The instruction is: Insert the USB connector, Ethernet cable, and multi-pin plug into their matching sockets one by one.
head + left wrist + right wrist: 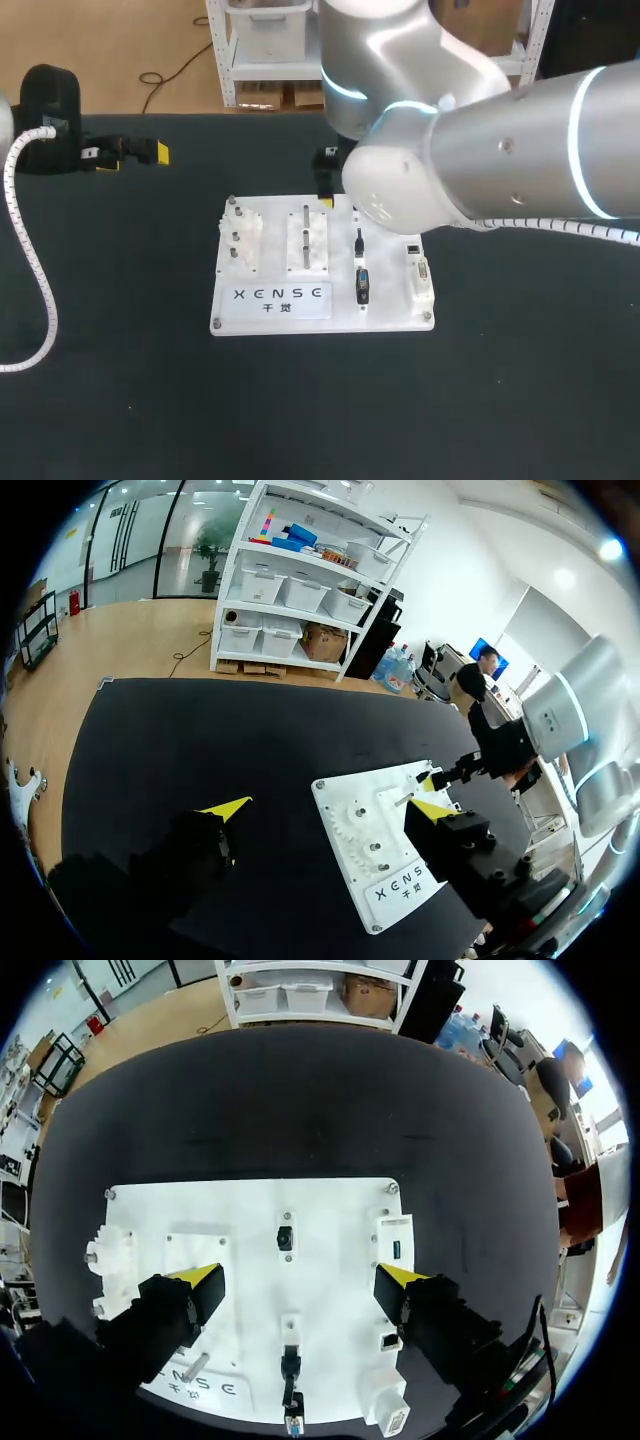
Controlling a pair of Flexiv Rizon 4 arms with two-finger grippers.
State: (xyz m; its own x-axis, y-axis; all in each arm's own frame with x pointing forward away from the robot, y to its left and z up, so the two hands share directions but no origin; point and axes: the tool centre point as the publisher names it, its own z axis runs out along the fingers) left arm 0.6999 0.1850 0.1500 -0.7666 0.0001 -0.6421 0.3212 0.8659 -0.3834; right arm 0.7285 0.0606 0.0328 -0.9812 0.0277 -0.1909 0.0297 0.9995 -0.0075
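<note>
Right gripper (298,1280): jaws spread wide, empty, poised over white board (335,312). Black connector (291,1368) lies on board's near-right part (below the jaws, untouched). Left gripper (130,152): open, empty, far left. Risk: off-centre descent could nudge connector askew before jaws close.

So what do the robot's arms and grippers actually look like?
The right arm is a thick, rounded silver-grey shell with glowing pale-blue rings at its joints. A white coiled cable runs along each arm. The left gripper and right gripper are black and blocky, their two fingers ending in bright yellow wedge tips.
</note>
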